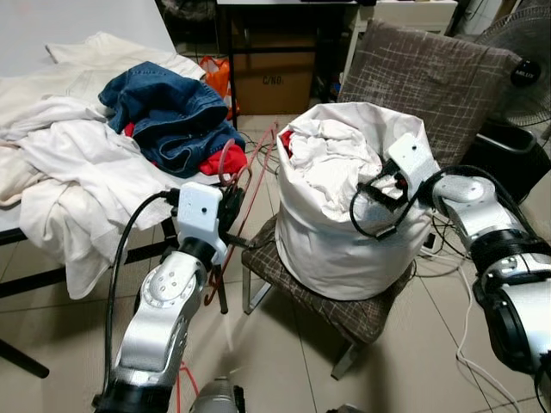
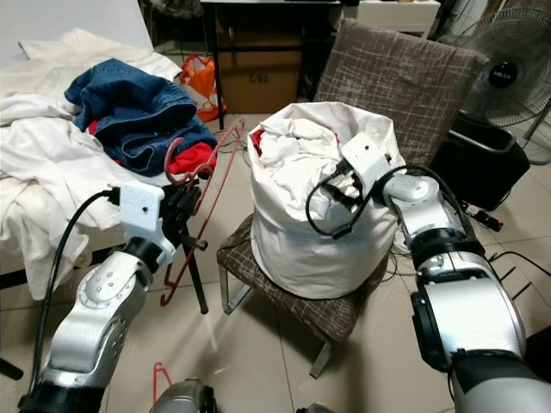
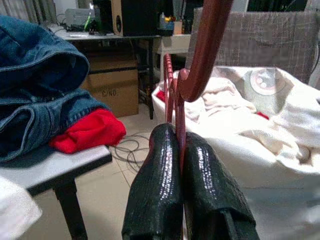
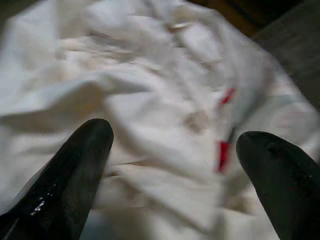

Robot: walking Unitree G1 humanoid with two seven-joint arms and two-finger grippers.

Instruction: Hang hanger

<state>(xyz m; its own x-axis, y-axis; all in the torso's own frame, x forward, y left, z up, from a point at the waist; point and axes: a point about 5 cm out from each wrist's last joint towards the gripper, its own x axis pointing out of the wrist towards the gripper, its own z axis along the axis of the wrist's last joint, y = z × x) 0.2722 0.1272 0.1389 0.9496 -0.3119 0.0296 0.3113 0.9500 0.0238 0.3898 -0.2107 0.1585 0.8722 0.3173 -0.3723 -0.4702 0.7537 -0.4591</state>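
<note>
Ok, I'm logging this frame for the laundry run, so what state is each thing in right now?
Left pincer: shut on the red hanger, beside the table edge.
Right pincer: open, over the white laundry.
Laundry bag: open, full, upright on the chair.
Jeans: crumpled on the table.

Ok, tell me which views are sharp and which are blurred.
Both eye views are sharp and evenly lit. Left wrist view: crisp, with glare on the left gripper clamping the red hanger. Right wrist view: motion-blurred white laundry beyond the open right gripper.
</note>
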